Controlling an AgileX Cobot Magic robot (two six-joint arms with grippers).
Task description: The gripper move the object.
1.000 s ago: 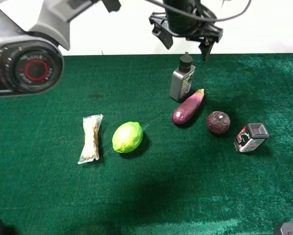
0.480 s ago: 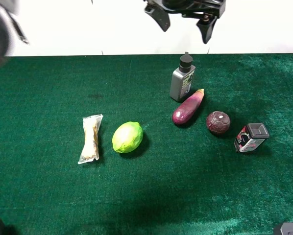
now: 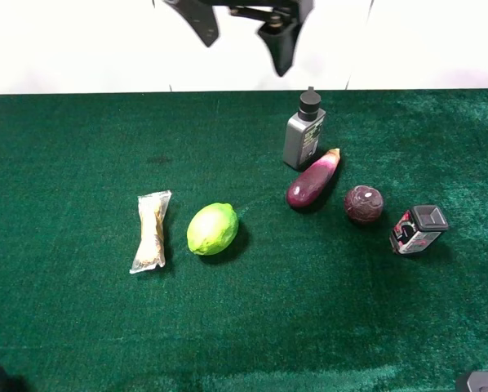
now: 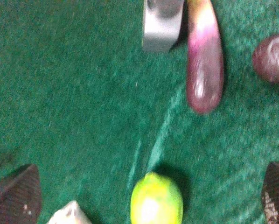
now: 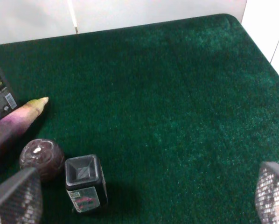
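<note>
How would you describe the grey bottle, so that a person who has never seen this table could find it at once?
On the green table, look toward the far edge, right of the middle. There the grey bottle stands upright, just behind the purple eggplant. It is the only flat grey thing with a black pump cap; the red-black box lies much nearer the right edge.

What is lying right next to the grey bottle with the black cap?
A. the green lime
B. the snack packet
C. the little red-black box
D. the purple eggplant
D: the purple eggplant lies just beside the grey bottle, its pale tip near the bottle's base, while the lime, snack packet and red-black box sit farther off.
</note>
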